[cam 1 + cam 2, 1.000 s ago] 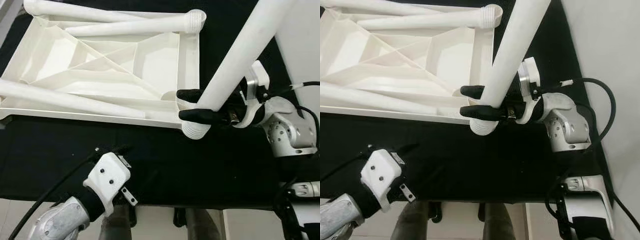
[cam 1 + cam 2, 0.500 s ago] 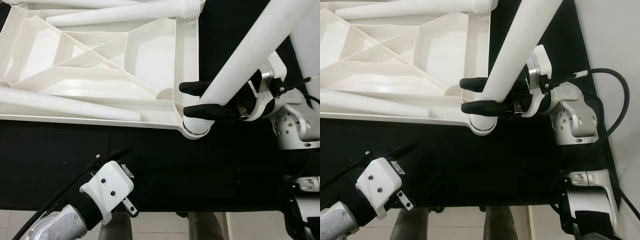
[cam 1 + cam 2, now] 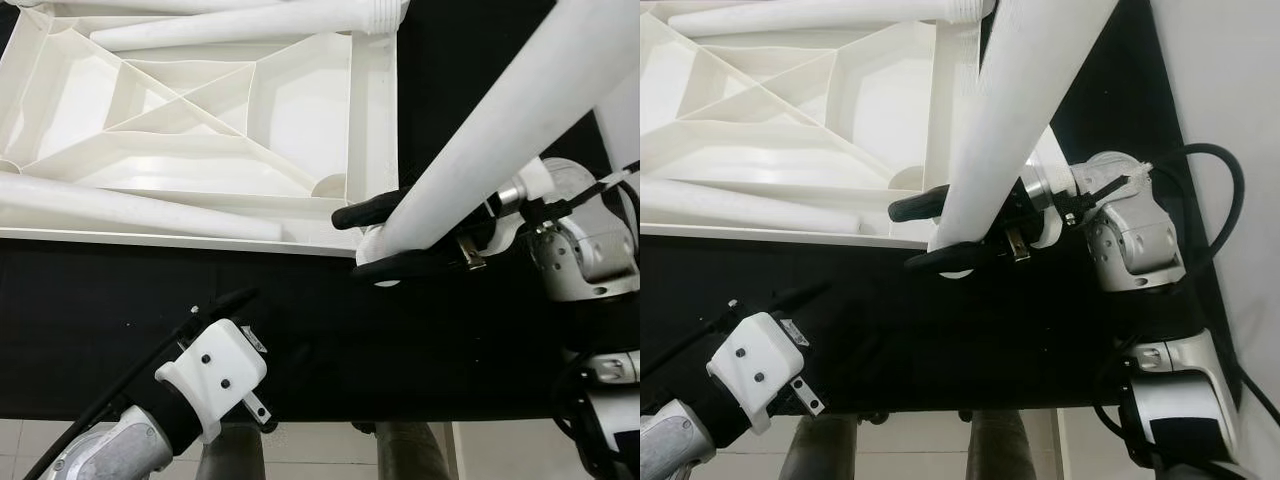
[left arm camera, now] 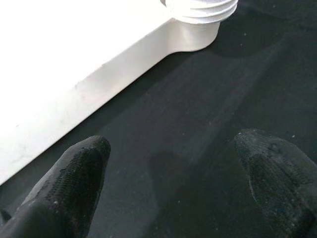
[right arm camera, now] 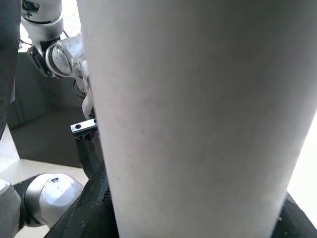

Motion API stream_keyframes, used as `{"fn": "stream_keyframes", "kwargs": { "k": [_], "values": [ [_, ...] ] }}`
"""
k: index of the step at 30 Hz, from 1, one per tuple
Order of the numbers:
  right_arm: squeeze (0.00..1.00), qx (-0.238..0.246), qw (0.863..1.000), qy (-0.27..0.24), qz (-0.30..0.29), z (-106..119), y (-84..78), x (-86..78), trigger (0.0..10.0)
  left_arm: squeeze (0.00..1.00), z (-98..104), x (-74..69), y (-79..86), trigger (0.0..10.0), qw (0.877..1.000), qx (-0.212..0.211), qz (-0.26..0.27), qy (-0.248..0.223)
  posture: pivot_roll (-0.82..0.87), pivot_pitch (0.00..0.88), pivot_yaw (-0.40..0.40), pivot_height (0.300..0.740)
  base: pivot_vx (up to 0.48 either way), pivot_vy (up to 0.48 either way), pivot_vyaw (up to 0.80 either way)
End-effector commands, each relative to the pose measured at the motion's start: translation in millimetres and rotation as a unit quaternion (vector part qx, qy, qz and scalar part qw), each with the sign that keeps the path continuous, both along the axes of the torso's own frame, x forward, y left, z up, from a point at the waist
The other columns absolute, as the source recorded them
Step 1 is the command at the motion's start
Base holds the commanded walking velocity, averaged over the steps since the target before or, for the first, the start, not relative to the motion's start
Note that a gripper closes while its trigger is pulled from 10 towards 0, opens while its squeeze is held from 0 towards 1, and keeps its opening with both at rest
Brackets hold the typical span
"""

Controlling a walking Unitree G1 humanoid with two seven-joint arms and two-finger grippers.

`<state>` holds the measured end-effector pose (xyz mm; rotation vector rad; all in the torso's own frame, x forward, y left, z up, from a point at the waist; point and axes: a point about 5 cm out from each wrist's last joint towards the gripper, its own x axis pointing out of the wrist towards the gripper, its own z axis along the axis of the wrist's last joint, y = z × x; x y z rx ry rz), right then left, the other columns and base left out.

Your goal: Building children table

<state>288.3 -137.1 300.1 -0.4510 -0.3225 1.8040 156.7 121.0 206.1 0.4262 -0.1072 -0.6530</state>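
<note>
Jaws of right gripper (image 3: 372, 241) clamped around white table leg (image 3: 500, 120), left gripper (image 4: 173, 178) jaws wide.

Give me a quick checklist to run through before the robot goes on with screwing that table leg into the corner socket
1. Grip: right end effector shut on the table leg, near its lower end: ok.
2. Leg end at the corner socket of the upturned tabletop: ok, it sits right at the near right corner.
3. Leg square to the tabletop: not ok, it leans up toward the robot's right.
4. Thread engagement: cannot tell, the leg and fingers hide the joint.
5. Left end effector open, hovering over the black cloth near the tabletop edge, clear of the work: ok.
6. Other legs lying across the tabletop, away from the corner: ok.
</note>
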Motion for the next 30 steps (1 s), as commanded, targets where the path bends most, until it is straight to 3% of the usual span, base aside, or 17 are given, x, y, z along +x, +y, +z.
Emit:
{"fn": "stream_keyframes", "kwargs": {
  "k": [1, 9, 18, 23, 27, 30],
  "values": [
    [0.0, -0.041, 0.999, 0.033, -0.009, -22, -0.4, 5.1, 10.0, 0.0, -1, -5.5, -4.1, 10.0, 1.0, -0.003, -0.011, 0.009, 0.14, 0.55, 0.031, 0.74, 0.0, 0.0, 0.0],
    [0.0, -0.025, 0.999, 0.026, -0.028, -7, -1.6, 18.9, 10.0, 0.0, -1, -4.0, -5.8, 10.0, 1.0, -0.008, -0.006, 0.004, 0.13, 0.548, 0.009, 0.74, 0.0, 0.0, 0.0],
    [0.0, -0.005, 0.999, 0.045, -0.019, -2, -5.3, 19.9, 10.0, 0.0, -1, -4.2, -6.3, 10.0, 1.0, -0.008, -0.005, 0.004, 0.12, 0.548, 0.006, 0.74, 0.0, 0.0, 0.0],
    [0.0, -0.037, 0.998, 0.05, 0.007, -11, -2.9, 8.1, 10.0, 0.0, -2, -4.2, -5.8, 10.0, 1.0, -0.007, -0.003, 0.004, 0.13, 0.548, 0.007, 0.74, 0.0, 0.0, 0.0],
    [0.0, -0.091, 0.995, 0.023, 0.02, -22, 1.6, 0.6, 10.0, 0.0, -2, -4.4, -6.3, 10.0, 1.0, -0.007, -0.004, 0.003, 0.13, 0.548, 0.008, 0.74, 0.0, 0.0, 0.0],
    [0.0, -0.1, 0.995, 0.014, 0.025, -23, 3.9, -0.6, 10.0, 0.0, -1, -4.5, -6.5, 10.0, 1.0, -0.007, -0.004, 0.003, 0.13, 0.549, 0.006, 0.74, 0.0, 0.0, 0.0]
  ]
}}
